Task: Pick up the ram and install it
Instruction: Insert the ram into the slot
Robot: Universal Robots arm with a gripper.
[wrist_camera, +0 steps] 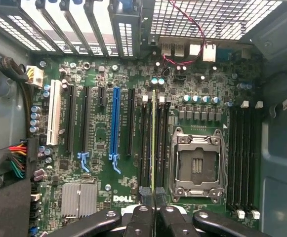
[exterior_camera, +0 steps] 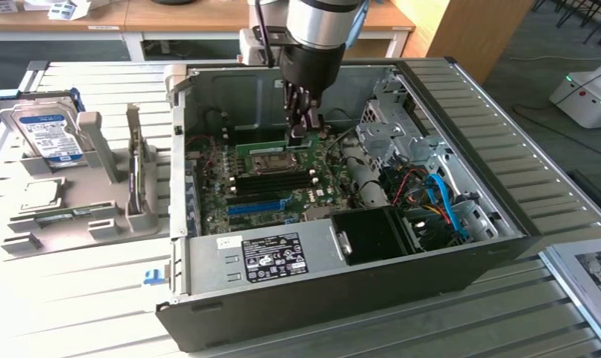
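gripper (wrist_camera: pixel 154 197): clamped on the ram's near end
ram (wrist_camera: pixel 153 143): edge-on, a thin green line along the black slots (wrist_camera: pixel 144 133), just beside the socket (wrist_camera: pixel 197 165)
seating: possibly in a slot; unclear

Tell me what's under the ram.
The ram, gripped edge-on by the gripper, stands over black slots beside the open processor socket; the strip directly beneath it is covered.

light: bright, even | shadows: soft inside case (exterior_camera: pixel 211 97) | glare: pale table (exterior_camera: pixel 82 298)
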